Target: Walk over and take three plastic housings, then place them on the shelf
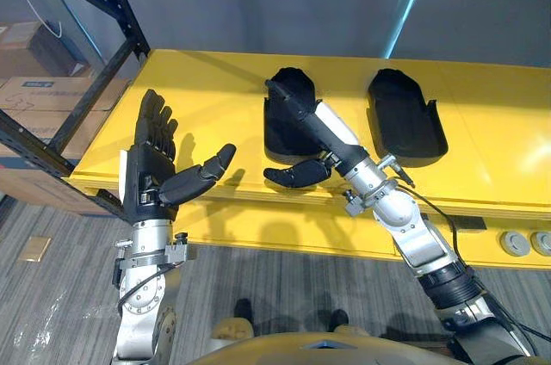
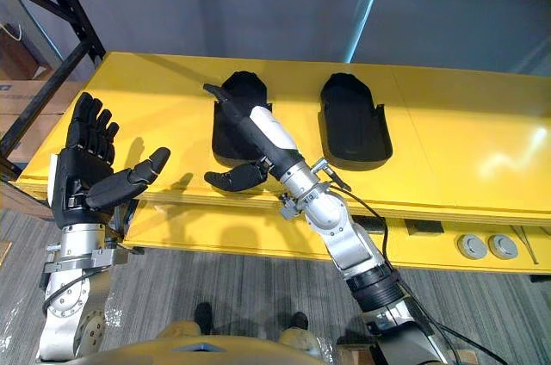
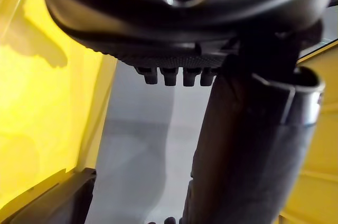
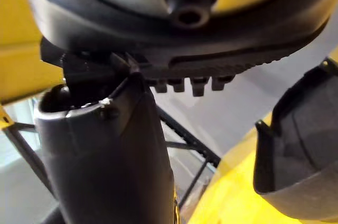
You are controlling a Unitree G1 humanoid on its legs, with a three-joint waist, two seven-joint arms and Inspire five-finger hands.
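1. Two on table (image 1: 198, 98), flat, side by side for easy pickup: left housing (image 1: 278, 133), right housing (image 1: 405, 115).
2. Right hand (image 1: 323, 128): fingers straight over left housing, thumb spread near front edge; probably lining up a grasp, nothing held.
3. Left hand (image 1: 151, 167): raised, splayed, empty, by front-left corner.

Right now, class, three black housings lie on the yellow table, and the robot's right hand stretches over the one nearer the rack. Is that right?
Not quite: the left eye view shows two black housings on the yellow table, not three: the left housing and the right housing. The right hand does stretch over the left housing, the one nearer the rack.
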